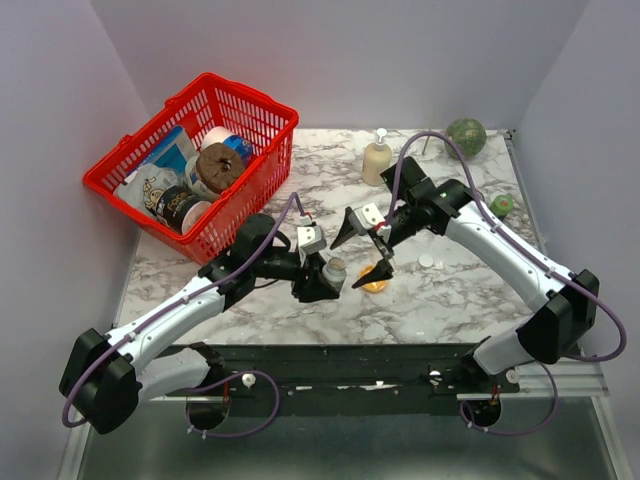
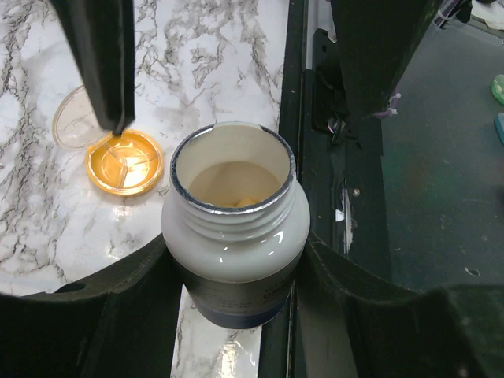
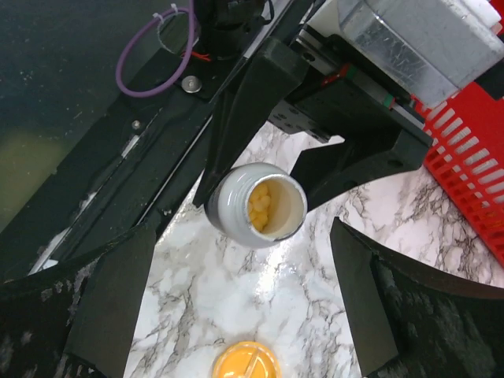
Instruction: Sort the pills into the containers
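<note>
A red basket [image 1: 196, 160] crowds the far left corner of the marble table [image 1: 455, 305]; its packets and tins overlap, and their labels are too small to read. Before it, the left gripper [image 1: 322, 280] clamps an uncapped white pill bottle [image 2: 235, 236] from both sides, jaws partly closed on its body, fingertips hidden behind it in the wrist view. The bottle is held upright well above the table, in from the near edge and the black rail [image 2: 295, 118]. Pale yellow pills [image 3: 260, 206] lie against the inner wall; from the left wrist only one shows, at the bottom.

Just right of the bottle sits a round orange dish [image 2: 124, 162] with dividers, its clear lid [image 2: 69, 118] open beside it; whether it holds anything cannot be made out. The right gripper [image 1: 362, 254] hangs over bottle and dish, jaws spread wide and gripping nothing. One finger [image 2: 106, 63] points down at the dish's rim; it does not touch the dish.

Farther right, bare marble holds a small white disc [image 1: 427, 261] and a green object. A beige pump bottle [image 1: 377, 158] and a green ball [image 1: 465, 135] stand well apart along the far edge.
</note>
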